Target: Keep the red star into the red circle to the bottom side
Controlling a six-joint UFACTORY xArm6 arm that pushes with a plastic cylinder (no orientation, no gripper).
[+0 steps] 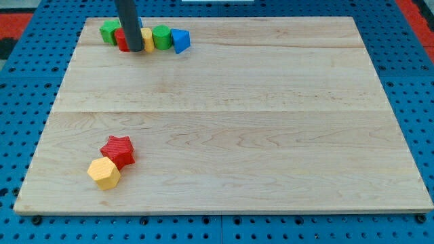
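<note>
Nearest the board's (271,135) bottom-left corner, the yellow hexagon (104,173) touches the red star (118,150), which lies flat with no clear long axis. Far off by the top-left corner, my tip (134,49), a bare rod gripping nothing, stands against the red circle (122,40), amid green block (108,30), yellow block (147,38), green cylinder (161,36), blue triangle (180,41).

The dark rod (129,24) enters from the view's top edge, left of centre, and stands nearly upright; my tip (134,49) sits low at the far left end of the counter; no other part of the arm shows.
</note>
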